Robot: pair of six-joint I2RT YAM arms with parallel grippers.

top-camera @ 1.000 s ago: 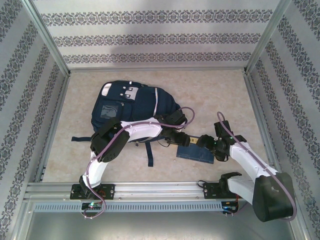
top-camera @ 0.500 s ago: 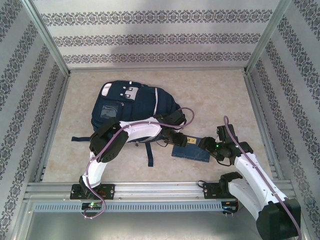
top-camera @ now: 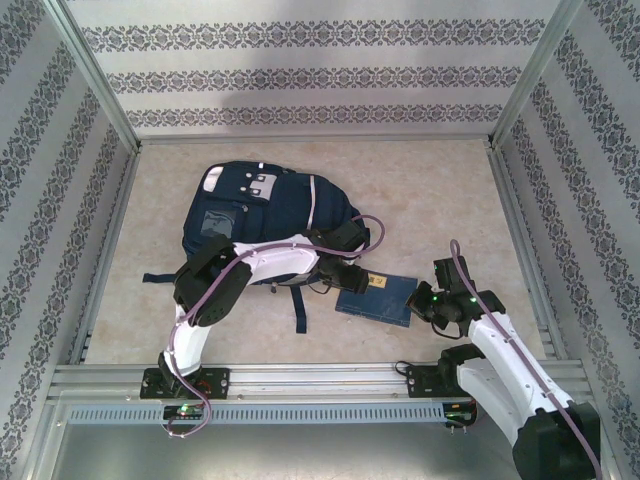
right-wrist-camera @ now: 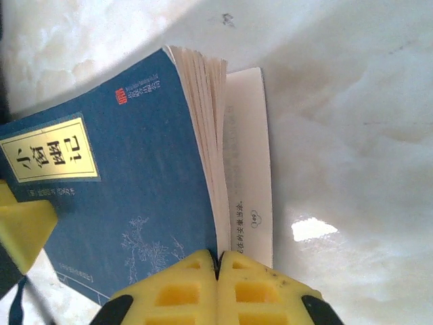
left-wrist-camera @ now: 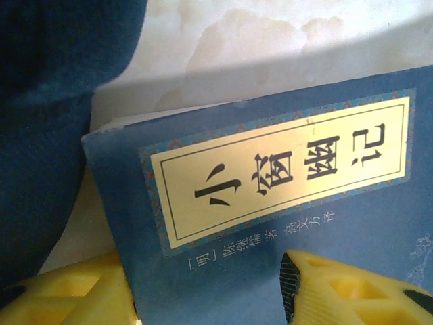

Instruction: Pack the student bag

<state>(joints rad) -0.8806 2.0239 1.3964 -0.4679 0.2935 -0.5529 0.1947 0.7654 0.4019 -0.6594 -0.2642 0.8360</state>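
Note:
The student bag (top-camera: pixel 262 215), navy blue, lies flat at the table's middle left; its fabric (left-wrist-camera: pixel 40 135) fills the left side of the left wrist view. A blue book (top-camera: pixel 380 300) with a cream title label lies just right of the bag. My left gripper (top-camera: pixel 345 277) (left-wrist-camera: pixel 203 288) is half open at the book's (left-wrist-camera: pixel 270 169) bag-side end, one yellow finger (left-wrist-camera: pixel 338 291) over the cover, the other at its edge. My right gripper (top-camera: pixel 421 298) (right-wrist-camera: pixel 218 261) is shut, its tips against the book's (right-wrist-camera: pixel 128 183) fanned page edge. A page (right-wrist-camera: pixel 247 156) of the book sticks out past the others.
Patterned walls and metal rails (top-camera: pixel 300 378) enclose the marble-look table (top-camera: pixel 430 190). Bare tabletop lies right of the book and behind it. The bag's dark straps (top-camera: pixel 300 305) trail toward the near edge.
My right gripper has shut. The book has slid left toward the bag with my left gripper.

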